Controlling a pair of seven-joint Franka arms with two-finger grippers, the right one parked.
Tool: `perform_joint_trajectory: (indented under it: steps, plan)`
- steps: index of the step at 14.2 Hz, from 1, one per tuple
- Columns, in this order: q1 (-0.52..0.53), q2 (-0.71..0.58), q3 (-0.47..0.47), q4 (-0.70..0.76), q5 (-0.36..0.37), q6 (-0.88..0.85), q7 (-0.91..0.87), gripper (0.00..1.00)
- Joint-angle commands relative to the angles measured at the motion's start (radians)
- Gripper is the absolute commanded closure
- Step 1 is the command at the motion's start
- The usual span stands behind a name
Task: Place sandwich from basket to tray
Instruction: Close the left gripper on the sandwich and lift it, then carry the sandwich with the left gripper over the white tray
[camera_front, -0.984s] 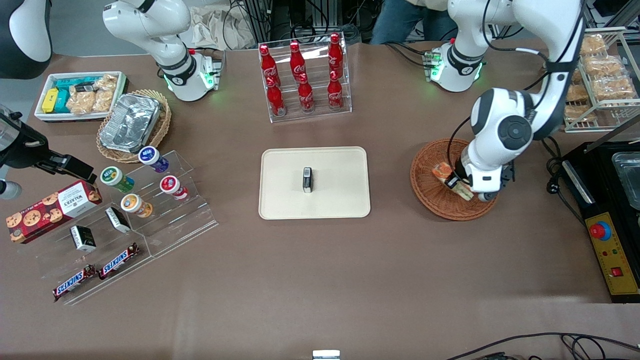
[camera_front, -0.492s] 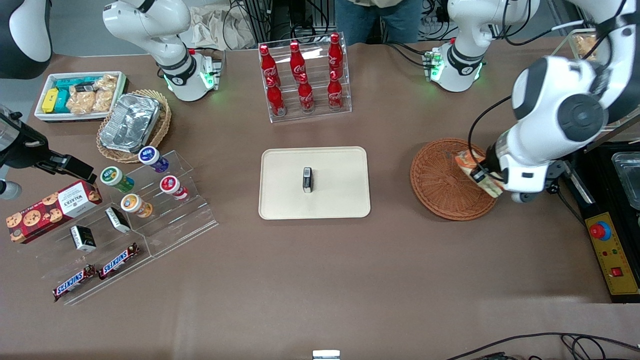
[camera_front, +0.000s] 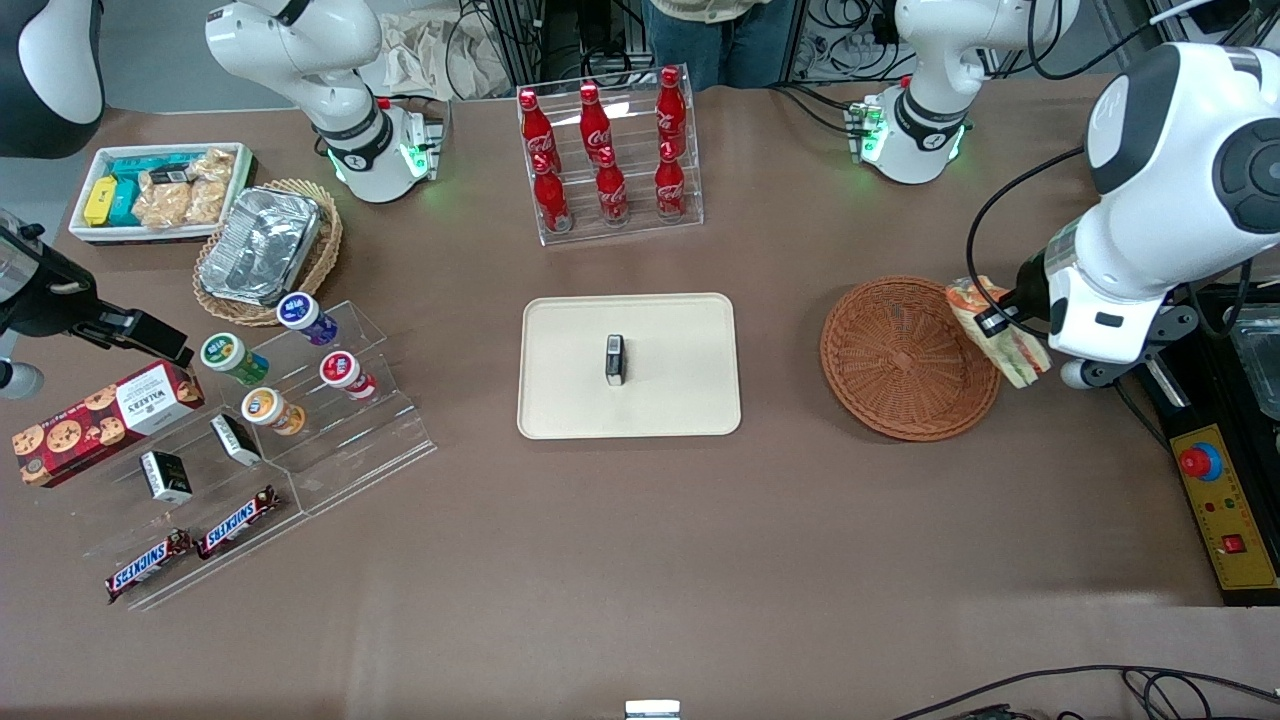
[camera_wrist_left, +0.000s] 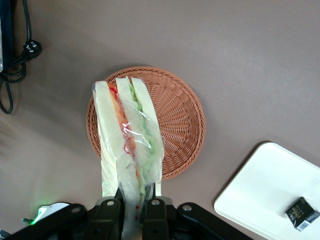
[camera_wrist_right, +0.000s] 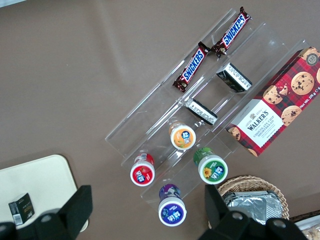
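- My gripper (camera_wrist_left: 134, 204) is clamped on the sandwich (camera_wrist_left: 129, 145), fingers (camera_wrist_left: 156, 212) pinching its lower end.
- Sandwich is lifted above the basket (camera_front: 905, 358), over the rim toward working arm's end.
- Tray (camera_front: 680, 330) is well apart from basket, w/ small black object (camera_front: 614, 359) on it.

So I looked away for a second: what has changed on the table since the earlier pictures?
The gripper, shut on the sandwich, has lifted it out of the basket and carried it up and toward the working arm's end of the table; it now hangs over the basket's rim. The basket is left without it. The tray, the small black object on it and the cola bottles have not moved.
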Motion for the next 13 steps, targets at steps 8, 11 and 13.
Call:
perform_joint_trajectory:
  steps: [8,11,13]
  plan:
    - [-0.127,0.019,-0.093,0.005,0.016,0.054,-0.022,1.00]
    - [-0.201,0.057,-0.093,-0.001,0.005,0.139,-0.024,1.00]
    - [-0.253,0.085,-0.093,-0.029,0.002,0.208,-0.025,1.00]
